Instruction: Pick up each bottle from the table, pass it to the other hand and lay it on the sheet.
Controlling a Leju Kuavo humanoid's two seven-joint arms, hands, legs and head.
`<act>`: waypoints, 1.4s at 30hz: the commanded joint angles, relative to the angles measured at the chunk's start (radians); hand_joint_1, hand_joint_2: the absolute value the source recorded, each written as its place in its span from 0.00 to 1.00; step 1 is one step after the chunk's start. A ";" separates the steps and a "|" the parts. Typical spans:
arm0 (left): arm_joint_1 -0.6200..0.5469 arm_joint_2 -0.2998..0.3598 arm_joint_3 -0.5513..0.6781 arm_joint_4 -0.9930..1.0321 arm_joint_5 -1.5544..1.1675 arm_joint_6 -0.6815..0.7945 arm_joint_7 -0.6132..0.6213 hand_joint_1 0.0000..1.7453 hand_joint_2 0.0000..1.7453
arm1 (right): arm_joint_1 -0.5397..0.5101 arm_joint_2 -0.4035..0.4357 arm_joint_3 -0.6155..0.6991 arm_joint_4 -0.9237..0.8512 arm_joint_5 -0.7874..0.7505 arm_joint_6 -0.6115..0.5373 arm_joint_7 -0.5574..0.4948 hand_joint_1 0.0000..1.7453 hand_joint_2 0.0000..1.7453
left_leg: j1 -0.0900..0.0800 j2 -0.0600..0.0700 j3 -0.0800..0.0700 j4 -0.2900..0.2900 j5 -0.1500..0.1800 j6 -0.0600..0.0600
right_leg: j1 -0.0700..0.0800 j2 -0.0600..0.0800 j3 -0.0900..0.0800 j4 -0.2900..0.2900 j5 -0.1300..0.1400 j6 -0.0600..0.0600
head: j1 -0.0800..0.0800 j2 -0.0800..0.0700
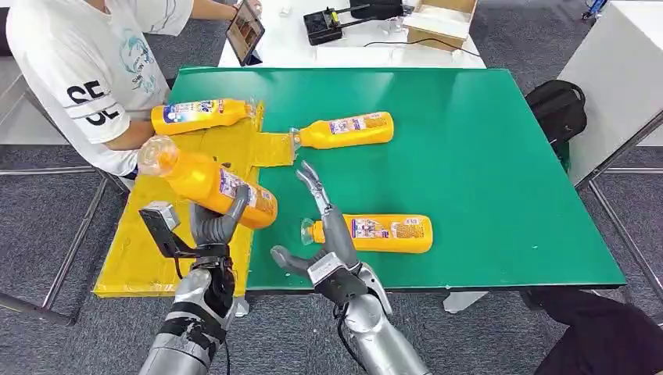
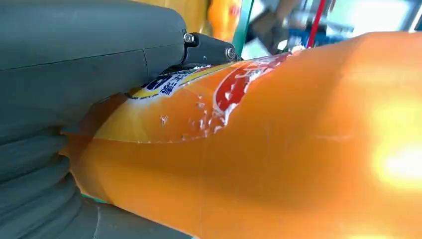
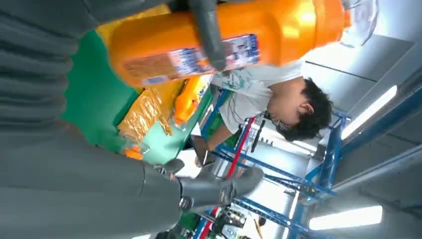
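We note orange bottles (image 1: 374, 233) with blue-and-white labels, a yellow sheet (image 1: 148, 258), and a green worktop (image 1: 485, 156).

Person (image 1: 94, 70): white printed T-shirt, seated off the green worktop's (image 1: 485, 156) far left corner, holding a tablet (image 1: 245, 31).
White table (image 1: 289, 43): butts the worktop's far edge; carries black device (image 1: 322, 26), cable, open cardboard box (image 1: 442, 22).
Black backpack (image 1: 557, 109): on the floor past the right edge.
Floor (image 1: 47, 234): grey carpet.
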 commanded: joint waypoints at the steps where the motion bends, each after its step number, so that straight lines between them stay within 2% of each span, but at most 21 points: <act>1: -0.055 0.021 0.111 -0.004 -0.052 0.082 0.004 1.00 1.00 | -0.029 -0.012 -0.015 0.041 0.016 0.008 0.002 0.00 0.00 | 0.000 0.001 0.006 -0.001 -0.002 0.001 | 0.001 -0.001 0.005 0.000 -0.002 -0.003 | 0.000 0.000; 6: -0.038 0.056 0.084 -0.035 -0.146 0.237 0.004 1.00 1.00 | -0.025 -0.013 -0.013 0.036 0.003 0.008 -0.004 0.00 0.00 | 0.000 0.002 0.003 -0.001 -0.001 0.001 | 0.001 0.001 0.003 -0.001 -0.001 -0.002 | 0.000 0.000; 13: -0.038 0.056 0.084 -0.035 -0.146 0.237 0.004 1.00 1.00 | -0.025 -0.013 -0.013 0.036 0.003 0.008 -0.004 0.00 0.00 | 0.001 0.001 0.006 0.000 -0.002 0.001 | 0.001 0.000 0.006 -0.001 -0.002 -0.003 | 0.001 0.000; 14: -0.050 0.066 0.079 0.002 -0.159 0.266 0.004 1.00 1.00 | -0.020 -0.012 -0.018 0.023 -0.005 0.002 -0.010 0.00 0.00 | 0.000 0.001 0.003 -0.001 -0.001 0.001 | 0.001 0.000 0.003 -0.001 -0.001 -0.002 | 0.000 0.000; 16: -0.062 0.104 0.027 0.038 -0.218 0.407 0.004 1.00 1.00 | -0.018 -0.013 -0.028 0.008 -0.029 -0.005 -0.019 0.00 0.00 | 0.000 0.002 0.007 -0.001 -0.003 0.001 | 0.001 0.000 0.007 -0.001 -0.002 -0.004 | 0.000 0.000; 19: -0.092 0.164 -0.077 0.120 -0.330 0.601 0.004 1.00 1.00 | -0.012 -0.015 -0.046 -0.024 -0.066 -0.019 -0.034 0.00 0.00 | 0.000 -0.001 0.004 -0.001 -0.001 0.001 | 0.001 -0.002 0.004 -0.001 -0.001 -0.003 | 0.001 0.000; 20: -0.111 0.165 -0.059 0.172 -0.456 0.668 0.004 1.00 1.00 | -0.012 -0.015 -0.052 -0.038 -0.077 -0.033 -0.044 0.00 0.00 | 0.000 -0.001 0.006 -0.001 -0.002 0.001 | 0.001 -0.003 0.006 -0.001 -0.002 -0.004 | 0.000 0.000; 21: -0.117 0.150 0.031 0.180 -0.606 0.668 0.004 1.00 1.00 | -0.010 -0.016 -0.056 -0.051 -0.085 -0.042 -0.050 0.00 0.00 | 0.000 -0.001 0.002 -0.001 0.000 0.000 | 0.000 -0.002 0.003 0.000 -0.001 -0.002 | 0.000 0.000; 22: -0.123 0.093 0.194 0.156 -0.944 0.668 0.004 1.00 1.00 | -0.010 -0.020 -0.056 -0.066 -0.098 -0.051 -0.054 0.00 0.00 | 0.000 -0.001 0.006 -0.001 -0.001 0.001 | 0.001 -0.003 0.006 -0.001 -0.002 -0.004 | 0.000 0.000; 23: -0.139 0.083 0.242 0.177 -1.007 0.668 0.004 1.00 1.00 | -0.010 -0.021 -0.058 -0.076 -0.104 -0.063 -0.059 0.00 0.00 | 0.000 0.000 0.004 -0.001 -0.001 0.001 | 0.001 -0.001 0.004 -0.001 -0.001 -0.003 | 0.000 0.000; 25: -0.150 0.053 0.400 0.119 -1.441 0.668 0.032 1.00 1.00 | -0.012 -0.026 -0.058 -0.085 -0.123 -0.072 -0.060 0.00 0.00 | 0.001 0.000 0.004 0.000 -0.002 0.001 | 0.001 -0.001 0.004 0.000 -0.001 -0.003 | 0.000 0.000; 28: -0.144 0.090 0.320 0.118 -1.597 0.668 0.130 1.00 1.00 | -0.022 -0.028 -0.053 -0.072 -0.131 -0.073 -0.058 0.00 0.00 | 0.000 0.003 0.005 0.001 -0.003 0.002 | 0.001 0.001 0.005 0.000 -0.002 -0.003 | 0.000 0.000; 29: -0.142 0.142 0.205 0.139 -1.600 0.668 0.212 1.00 1.00 | -0.028 -0.028 -0.050 -0.060 -0.135 -0.075 -0.066 0.00 0.00 | 0.000 0.002 0.003 0.000 -0.001 0.001 | 0.001 0.001 0.002 -0.001 0.000 -0.002 | 0.000 0.000; 30: -0.148 0.158 0.154 0.166 -1.600 0.668 0.253 1.00 1.00 | -0.033 -0.028 -0.046 -0.052 -0.137 -0.075 -0.071 0.00 0.00 | 0.000 0.003 0.006 -0.001 -0.002 0.001 | 0.001 0.001 0.005 -0.001 -0.002 -0.003 | 0.000 0.000; 31: -0.158 0.228 -0.039 0.205 -1.600 0.668 0.381 1.00 1.00 | -0.042 -0.027 -0.043 -0.042 -0.143 -0.075 -0.075 0.00 0.00 | 0.000 0.002 0.004 -0.001 -0.001 0.001 | 0.001 0.000 0.003 0.000 -0.001 -0.003 | 0.000 0.000; 32: -0.158 0.228 -0.039 0.205 -1.600 0.668 0.381 1.00 1.00 | -0.042 -0.027 -0.043 -0.042 -0.143 -0.075 -0.075 0.00 0.00 | 0.000 0.002 0.005 -0.001 -0.001 0.001 | 0.001 -0.001 0.004 0.000 -0.002 -0.004 | 0.000 0.000; 33: -0.182 0.267 -0.169 0.251 -1.600 0.668 0.472 1.00 1.00 | -0.050 -0.027 -0.037 -0.033 -0.144 -0.073 -0.075 0.00 0.00 | 0.000 0.000 0.002 -0.001 0.000 0.000 | 0.000 -0.002 0.001 0.000 -0.001 -0.002 | 0.001 0.000; 36: -0.182 0.267 -0.169 0.251 -1.600 0.668 0.472 1.00 1.00 | -0.050 -0.027 -0.037 -0.033 -0.144 -0.073 -0.075 0.00 0.00 | 0.001 0.000 0.006 0.000 -0.002 0.001 | 0.002 -0.003 0.006 0.000 -0.003 -0.005 | 0.000 0.000; 37: -0.208 0.270 -0.202 0.311 -1.567 0.668 0.492 1.00 1.00 | -0.054 -0.024 -0.035 -0.025 -0.142 -0.077 -0.073 0.00 0.00 | 0.001 0.000 0.006 0.000 -0.002 0.001 | 0.002 -0.003 0.005 0.000 -0.002 -0.004 | 0.000 0.000; 40: -0.209 0.241 -0.094 0.348 -1.577 0.668 0.428 1.00 1.00 | -0.051 -0.023 -0.030 -0.022 -0.146 -0.075 -0.076 0.00 0.00 | 0.001 0.002 0.007 0.000 -0.003 0.002 | 0.002 0.000 0.007 -0.001 -0.002 -0.003 | 0.000 0.000; 42: -0.209 0.241 -0.094 0.348 -1.577 0.668 0.428 1.00 1.00 | -0.051 -0.023 -0.030 -0.022 -0.146 -0.075 -0.076 0.00 0.00 | 0.001 0.003 0.011 -0.001 -0.004 0.003 | 0.002 0.000 0.011 -0.002 -0.003 -0.005 | 0.001 0.000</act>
